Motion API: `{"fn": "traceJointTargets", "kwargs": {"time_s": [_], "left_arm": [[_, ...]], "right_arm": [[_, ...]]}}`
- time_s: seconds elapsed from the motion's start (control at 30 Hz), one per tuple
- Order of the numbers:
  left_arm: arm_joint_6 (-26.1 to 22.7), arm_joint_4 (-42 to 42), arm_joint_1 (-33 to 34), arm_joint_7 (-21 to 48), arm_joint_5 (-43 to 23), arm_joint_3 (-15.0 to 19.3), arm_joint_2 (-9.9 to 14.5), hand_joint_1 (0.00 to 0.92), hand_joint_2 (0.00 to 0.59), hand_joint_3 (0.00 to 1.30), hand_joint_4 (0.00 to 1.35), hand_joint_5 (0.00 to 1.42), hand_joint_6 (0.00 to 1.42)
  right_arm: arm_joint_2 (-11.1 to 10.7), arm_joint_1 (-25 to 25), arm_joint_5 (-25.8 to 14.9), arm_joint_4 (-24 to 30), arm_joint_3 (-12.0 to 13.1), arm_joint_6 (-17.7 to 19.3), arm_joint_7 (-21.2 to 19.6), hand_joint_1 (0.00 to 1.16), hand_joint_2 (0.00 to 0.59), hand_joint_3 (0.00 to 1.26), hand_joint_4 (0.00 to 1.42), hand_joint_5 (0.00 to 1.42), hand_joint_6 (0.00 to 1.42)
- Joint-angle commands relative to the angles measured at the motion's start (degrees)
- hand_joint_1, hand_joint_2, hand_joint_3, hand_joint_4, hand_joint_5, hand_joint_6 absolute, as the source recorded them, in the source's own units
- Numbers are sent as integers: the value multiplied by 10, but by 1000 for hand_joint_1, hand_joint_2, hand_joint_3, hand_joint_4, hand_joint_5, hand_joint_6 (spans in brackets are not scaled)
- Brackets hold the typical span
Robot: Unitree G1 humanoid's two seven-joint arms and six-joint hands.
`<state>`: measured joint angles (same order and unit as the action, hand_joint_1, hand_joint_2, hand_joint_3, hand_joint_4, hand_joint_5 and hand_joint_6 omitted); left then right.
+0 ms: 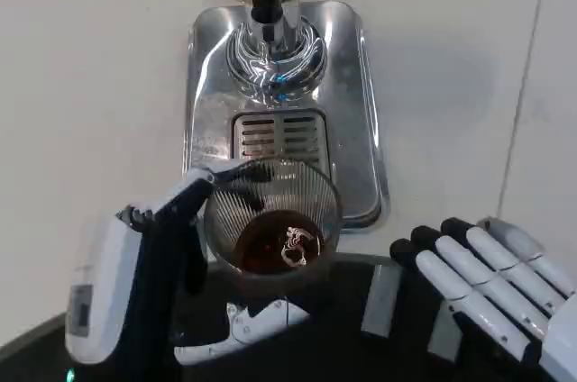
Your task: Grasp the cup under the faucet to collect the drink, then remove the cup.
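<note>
the left hand (167,238) grips the ribbed glass cup (273,215) of dark drink, near the steel drip tray (361,130) below the faucet (268,8). the right hand (482,283) hovers with fingers apart, holding nothing, its wrist cut off.

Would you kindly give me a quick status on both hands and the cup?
Left hand grips cup, dark drink inside. Right hand open, beside it, holding nothing. Cup off the drip grate, faucet behind; nothing obstructing.

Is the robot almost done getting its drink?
Nearly. The ribbed glass cup already holds dark drink and sits near the drip tray's front edge, away from the faucet. The left hand is gripping it; the right hand waits open. Left: carrying it clear.
</note>
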<state>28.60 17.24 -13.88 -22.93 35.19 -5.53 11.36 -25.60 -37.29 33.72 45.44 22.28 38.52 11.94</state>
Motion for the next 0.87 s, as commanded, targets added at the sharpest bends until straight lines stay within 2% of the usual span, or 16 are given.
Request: {"fn": "traceJointTargets", "kwargs": {"time_s": [0.03,0.37,0.47,0.87], "left_arm": [[31,22,-11,5,-16,5,0,683,64,1207,1218,1345,1424],[49,21,-12,25,-25,12,3,687,66,1206,1257,1356,1424],[50,20,-9,32,-27,13,1,687,66,1206,1259,1357,1424],[47,13,-6,40,-26,20,-5,689,67,1205,1260,1358,1424]], "right_arm": [[20,-5,17,12,-10,10,1,0,586,0,0,0,0],[55,35,57,26,-71,-30,19,0,586,0,0,0,0],[59,44,66,28,-83,-42,22,0,586,0,0,0,0],[52,51,62,17,-81,-61,18,0,586,0,0,0,0]]}}
